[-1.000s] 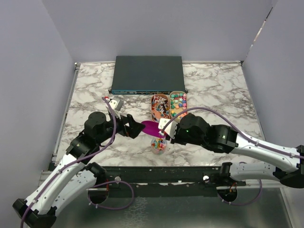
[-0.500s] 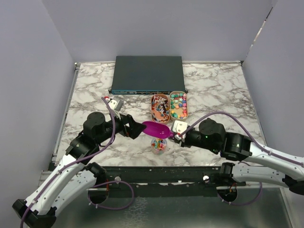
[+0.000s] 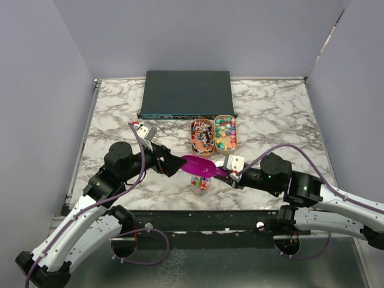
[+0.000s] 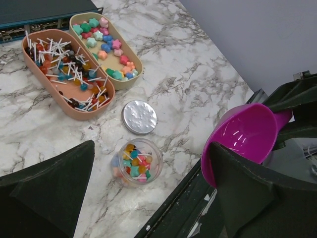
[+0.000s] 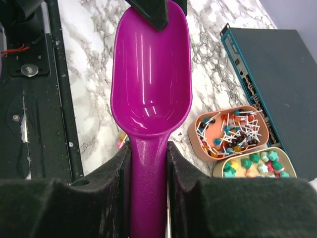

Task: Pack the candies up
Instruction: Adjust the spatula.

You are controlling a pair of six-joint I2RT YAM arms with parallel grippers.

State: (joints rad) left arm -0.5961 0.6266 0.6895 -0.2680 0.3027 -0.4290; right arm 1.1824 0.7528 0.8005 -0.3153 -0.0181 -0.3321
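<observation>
A small clear jar (image 3: 200, 183) near the table's front edge holds mixed-colour candies (image 4: 133, 159), some on sticks. My right gripper (image 3: 221, 172) is shut on the handle of an empty purple scoop (image 3: 200, 165), held level just above and behind the jar; the right wrist view shows the handle (image 5: 148, 163) clamped between the pads. My left gripper (image 3: 174, 163) is open, with one fingertip at the scoop's front lip (image 5: 156, 12). In the left wrist view the scoop's bowl (image 4: 245, 136) sits against the right finger, and the jar lies between the jaws (image 4: 153, 196), lower down.
A salmon tray of lollipops (image 3: 202, 136) and a beige tray of star-shaped sweets (image 3: 226, 132) stand behind the jar. The jar's silver lid (image 4: 139, 117) lies beside it. A dark flat box (image 3: 186, 94) sits at the back. Grey walls surround the marble table (image 3: 276, 114).
My right gripper has risen slightly and tilted with the scoop, which has stayed above the jar and levelled out. My left arm has barely moved.
</observation>
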